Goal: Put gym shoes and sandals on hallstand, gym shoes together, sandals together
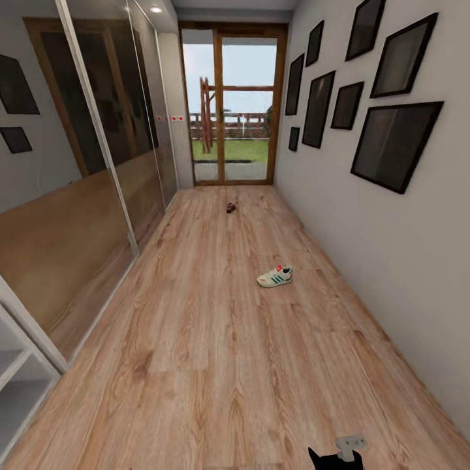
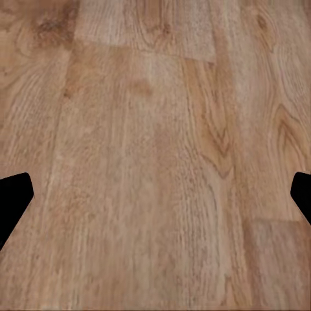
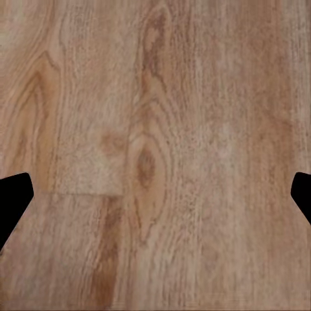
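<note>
One cream-white gym shoe (image 1: 275, 277) with green stripes and a red tongue label lies on its sole on the corridor floor (image 1: 196, 339), right of centre and a few steps ahead. Farther down, near the glass door, a small dark brown sandal (image 1: 231, 207) rests on the planks. The other shoe and other sandal are out of view. My left gripper (image 2: 155, 201) is open over bare wood, its black fingertips (image 2: 14, 201) wide apart. The right gripper (image 3: 155, 201) is open too, above bare planks with nothing between its fingers (image 3: 14, 201).
Mirrored sliding wardrobe doors (image 1: 98, 170) line the left wall. Pale open shelves (image 1: 16, 375) stand at the lower left edge; whether they are the hallstand I cannot tell. Dark picture frames (image 1: 391, 143) hang on the right wall. A glass door (image 1: 234, 111) closes the far end. Part of my right arm (image 1: 343, 454) shows at the bottom.
</note>
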You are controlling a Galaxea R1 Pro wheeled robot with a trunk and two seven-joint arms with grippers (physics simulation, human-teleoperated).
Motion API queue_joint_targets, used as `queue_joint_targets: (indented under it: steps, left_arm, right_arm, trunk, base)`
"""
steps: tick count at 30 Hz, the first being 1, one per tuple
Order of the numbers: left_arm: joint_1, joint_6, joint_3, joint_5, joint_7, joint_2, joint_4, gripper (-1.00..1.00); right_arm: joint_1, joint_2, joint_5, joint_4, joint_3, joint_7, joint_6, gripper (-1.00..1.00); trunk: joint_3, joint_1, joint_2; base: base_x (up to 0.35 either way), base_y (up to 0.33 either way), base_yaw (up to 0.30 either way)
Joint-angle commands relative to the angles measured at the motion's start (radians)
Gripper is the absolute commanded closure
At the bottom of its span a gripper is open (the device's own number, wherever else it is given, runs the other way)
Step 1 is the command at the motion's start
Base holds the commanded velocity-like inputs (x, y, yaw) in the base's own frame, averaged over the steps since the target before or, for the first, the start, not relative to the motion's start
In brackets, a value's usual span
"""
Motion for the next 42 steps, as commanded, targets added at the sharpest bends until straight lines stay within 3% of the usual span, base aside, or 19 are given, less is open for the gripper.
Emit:
queue_joint_targets:
  steps: [1,42]
  left_arm:
    - [-0.001,-0.002,0.008,-0.003,-0.008,-0.001,0.001,-1.0]
    - [-0.001,-0.002,0.006,-0.007,-0.009,-0.001,0.001,-1.0]
  right_arm:
    - [0.0,0.0,0.008,0.001,-0.009,0.004,-0.003,-1.0]
    - [-0.001,0.002,0.008,0.0,-0.009,0.005,-0.004,-1.0]
  trunk:
    - [-0.001,0.0,0.0]
    - [-0.001,0.0,0.0]
  base:
    - [0.312,0.154,0.0]
    - [0.311,0.154,0.0]
